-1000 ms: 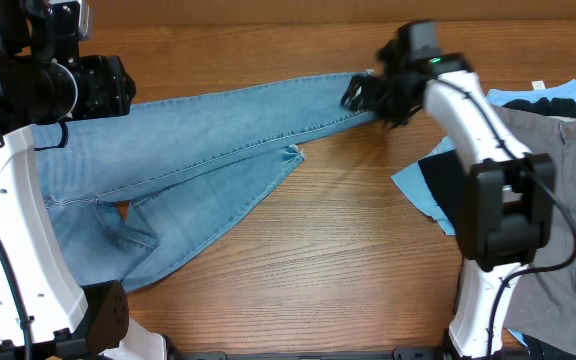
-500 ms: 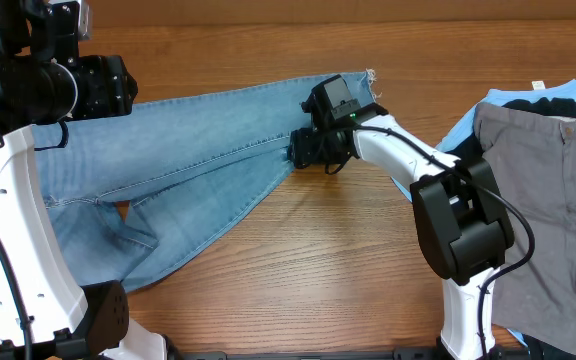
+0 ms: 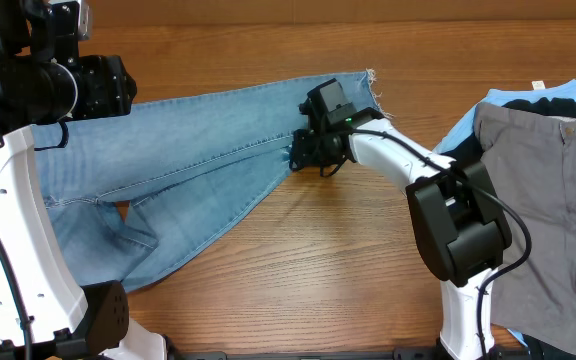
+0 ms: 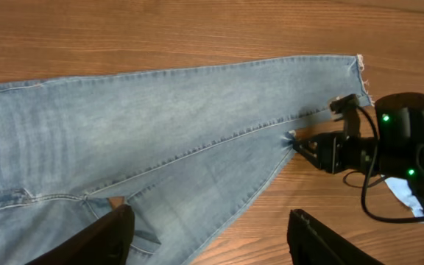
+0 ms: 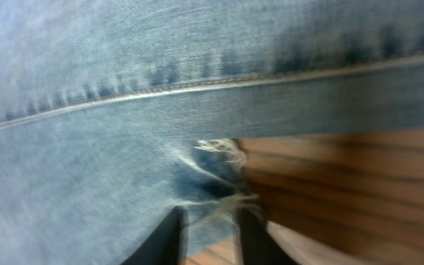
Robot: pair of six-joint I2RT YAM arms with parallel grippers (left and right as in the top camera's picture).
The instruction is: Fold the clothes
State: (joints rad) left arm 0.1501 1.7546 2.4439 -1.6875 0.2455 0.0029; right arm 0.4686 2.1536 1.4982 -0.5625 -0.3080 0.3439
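Observation:
Light blue jeans (image 3: 198,140) lie spread across the wooden table, legs pointing right. My right gripper (image 3: 298,155) sits low at the end of the nearer leg. In the right wrist view its fingers (image 5: 169,237) stand close together with the denim by the frayed hem corner (image 5: 223,147) between them, so the gripper (image 5: 210,235) is closing on the jeans (image 5: 87,147). My left gripper (image 4: 212,243) hangs high above the jeans (image 4: 160,125) near the crotch, open and holding nothing. The right gripper (image 4: 308,143) also shows from there.
A pile of other clothes lies at the right edge: grey shorts (image 3: 548,200) over a light blue garment (image 3: 538,100) and something black. The right arm's base (image 3: 429,352) stands to the left of the pile. The left arm's white column (image 3: 18,220) rises at the left.
My right arm swung left from the far leg's hem to the near leg's hem, and its jaws are closing on the denim there. The left arm stayed put.

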